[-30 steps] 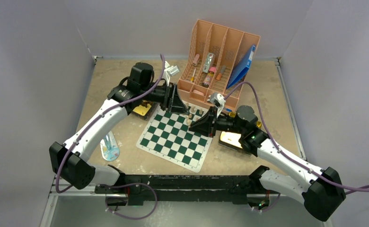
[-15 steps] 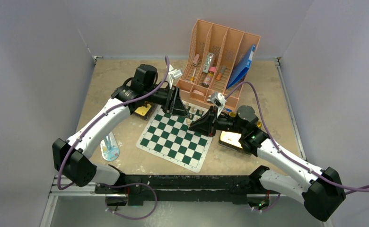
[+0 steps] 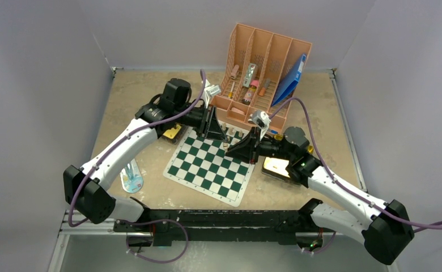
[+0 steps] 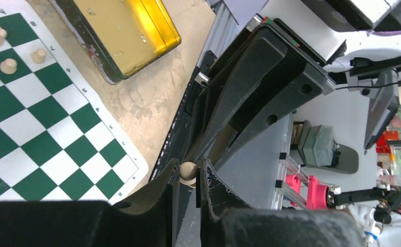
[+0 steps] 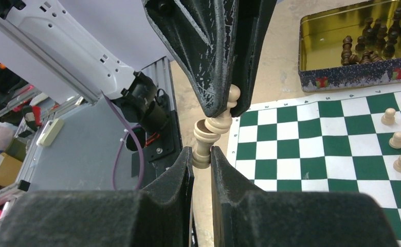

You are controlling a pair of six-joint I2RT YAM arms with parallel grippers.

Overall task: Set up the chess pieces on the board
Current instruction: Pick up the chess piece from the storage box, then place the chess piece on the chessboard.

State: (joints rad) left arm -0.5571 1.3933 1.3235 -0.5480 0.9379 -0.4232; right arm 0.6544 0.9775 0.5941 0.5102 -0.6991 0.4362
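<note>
Locate the flat green-and-white checked board (image 3: pixel 204 170) nearest the arm bases. Above its far edge, your right hand (image 5: pixel 202 159) clamps a pale tan wooden chess piece (image 5: pixel 208 136); your left hand (image 4: pixel 187 169) pinches another's rounded top. More pale pieces (image 5: pixel 396 140) stand on its far rows; dark brown pieces (image 5: pixel 373 41) sit in the shiny gold rectangular tin (image 5: pixel 352 77) beside its far left corner

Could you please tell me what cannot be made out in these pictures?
Top view: the held tan pieces, hidden between the left gripper and right gripper.
Left wrist: the left piece's body, behind the left gripper's fingers.
Right wrist: the kinds of dark pieces in the gold tin, too small.
</note>
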